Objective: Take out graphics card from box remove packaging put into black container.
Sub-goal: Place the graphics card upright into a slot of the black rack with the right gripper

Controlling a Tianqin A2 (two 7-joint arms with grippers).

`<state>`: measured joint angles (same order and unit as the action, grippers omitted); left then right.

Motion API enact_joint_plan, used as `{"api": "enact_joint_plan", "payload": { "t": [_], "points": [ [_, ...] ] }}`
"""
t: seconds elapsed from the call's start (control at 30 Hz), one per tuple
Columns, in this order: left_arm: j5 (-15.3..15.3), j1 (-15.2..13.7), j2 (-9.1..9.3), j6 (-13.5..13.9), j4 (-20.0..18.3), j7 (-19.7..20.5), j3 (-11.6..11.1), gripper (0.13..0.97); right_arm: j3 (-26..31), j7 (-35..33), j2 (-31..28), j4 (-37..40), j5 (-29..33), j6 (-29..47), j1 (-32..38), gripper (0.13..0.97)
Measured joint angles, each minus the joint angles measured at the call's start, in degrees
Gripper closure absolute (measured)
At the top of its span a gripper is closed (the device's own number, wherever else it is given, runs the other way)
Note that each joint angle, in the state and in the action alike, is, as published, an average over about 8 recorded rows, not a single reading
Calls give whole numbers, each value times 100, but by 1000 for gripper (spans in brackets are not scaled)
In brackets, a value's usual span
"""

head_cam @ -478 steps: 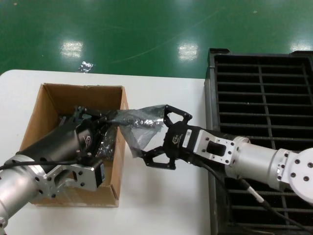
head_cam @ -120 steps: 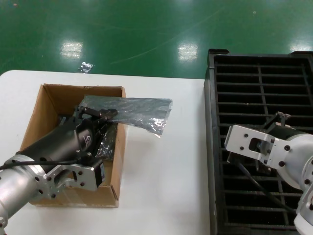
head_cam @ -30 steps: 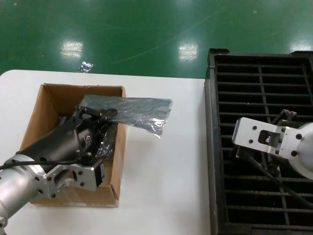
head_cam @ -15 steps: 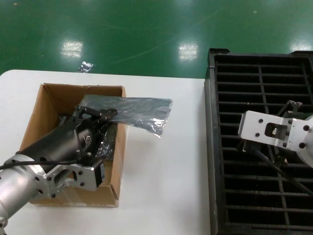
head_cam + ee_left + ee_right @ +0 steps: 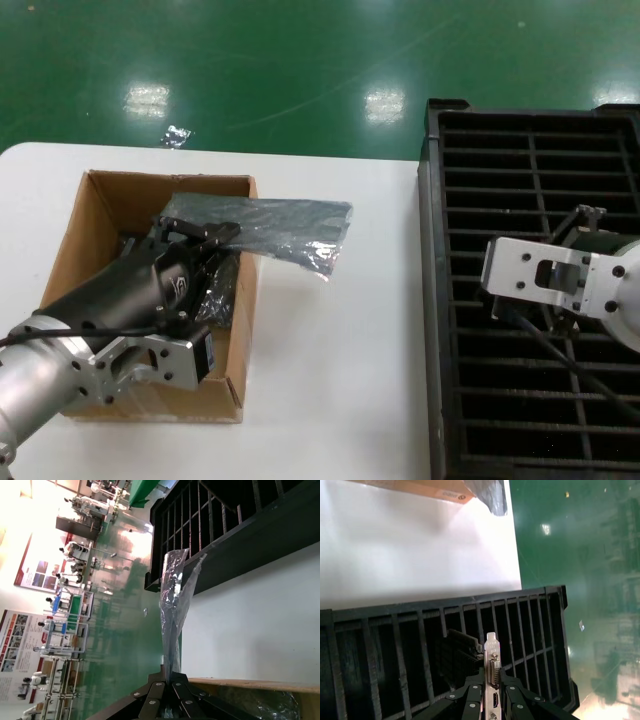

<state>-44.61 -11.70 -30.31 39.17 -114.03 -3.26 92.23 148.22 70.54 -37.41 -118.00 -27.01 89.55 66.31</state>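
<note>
My left gripper (image 5: 213,233) is over the brown cardboard box (image 5: 100,205), shut on one end of the crinkly grey packaging bag (image 5: 290,225). The bag sticks out flat over the box's right wall. In the left wrist view the gripper (image 5: 171,676) pinches the bag (image 5: 175,595) edge-on. My right arm (image 5: 545,280) is over the black container (image 5: 540,160); its fingers are hidden in the head view. In the right wrist view the right gripper (image 5: 491,680) is shut on the silver bracket of the graphics card (image 5: 457,657), which hangs over the container's slots (image 5: 410,645).
The white table (image 5: 330,380) lies between the box and the container. More bagged items lie inside the box (image 5: 222,290). A scrap of plastic (image 5: 176,136) lies on the green floor beyond the table. The container's near rim (image 5: 420,607) borders the table edge.
My right arm has shifted slightly over the container, first right, then back left. Long before, it was at the bag by the box. The left arm has not moved, but the bag has since spread out flat.
</note>
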Motion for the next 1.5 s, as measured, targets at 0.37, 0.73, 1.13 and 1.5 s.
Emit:
{"api": "enact_joint_plan", "payload": {
  "t": [0.37,0.73,1.13,1.5],
  "points": [
    [0,0,0,0,0,0,0,958,-1100,-987,336,0,388,-104,-957,917],
    [0,0,0,0,0,0,0,958,-1779,-1619,607,0,544,4,-1467,917],
    [0,0,0,0,0,0,0,958,-2189,-2027,701,-1,491,34,-1740,917],
    [0,0,0,0,0,-2,0,958,-2403,-2265,724,0,448,37,-1829,917]
  ]
}}
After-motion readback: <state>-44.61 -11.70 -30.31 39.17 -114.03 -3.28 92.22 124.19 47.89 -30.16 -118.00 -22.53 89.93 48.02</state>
